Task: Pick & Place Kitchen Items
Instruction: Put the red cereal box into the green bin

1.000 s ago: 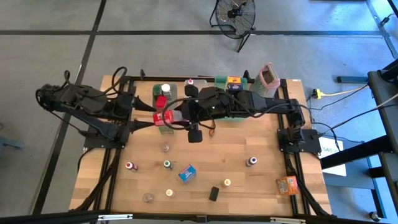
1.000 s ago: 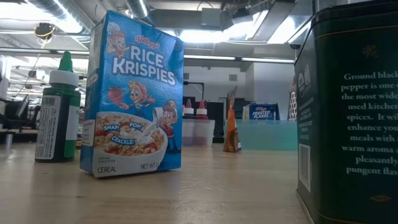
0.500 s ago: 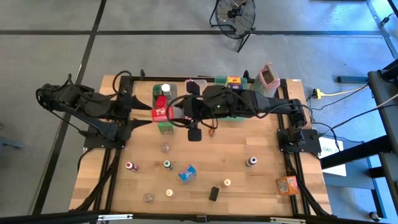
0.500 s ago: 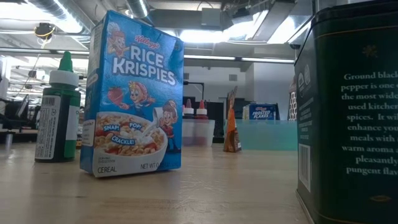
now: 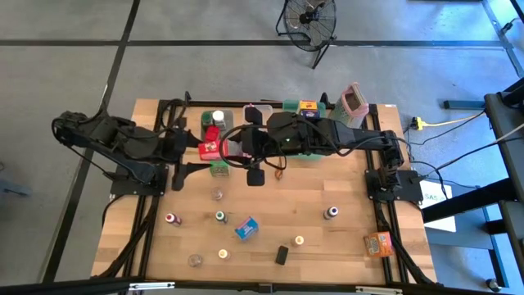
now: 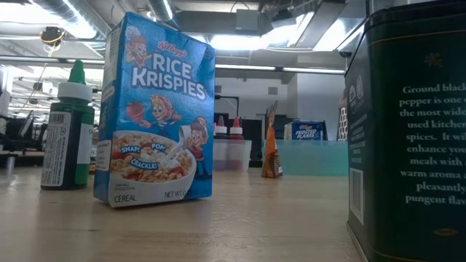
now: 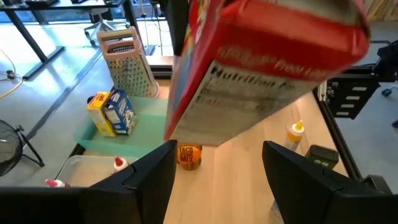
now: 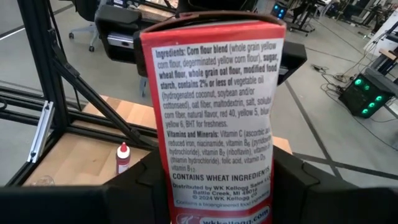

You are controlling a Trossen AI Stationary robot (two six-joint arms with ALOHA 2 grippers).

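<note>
The red cereal box hung in the air just off the front edge of the clear bin, on the side away from the table edge behind that bin. It was clamped in the right gripper, whose 2 fingers pressed its broad faces near 1 end. The box's long axis ran straight out from that gripper toward the left arm, roughly along the bin's front edge. In the right wrist view the box filled the middle, its red side panel printed with an ingredients list in small dark type on white. It looked like light, rigid card with crisp corners. The left gripper sat a little farther from the bin on the left arm's side, jaws wide and empty. The box's free end lay just ahead of its fingers without touching them. The right arm was therefore the one in charge. By my judgement the coming move turned on the open left gripper lying just off the box's free end, so a short move in and a closing of its jaws would probably take the box over from the right.
</note>
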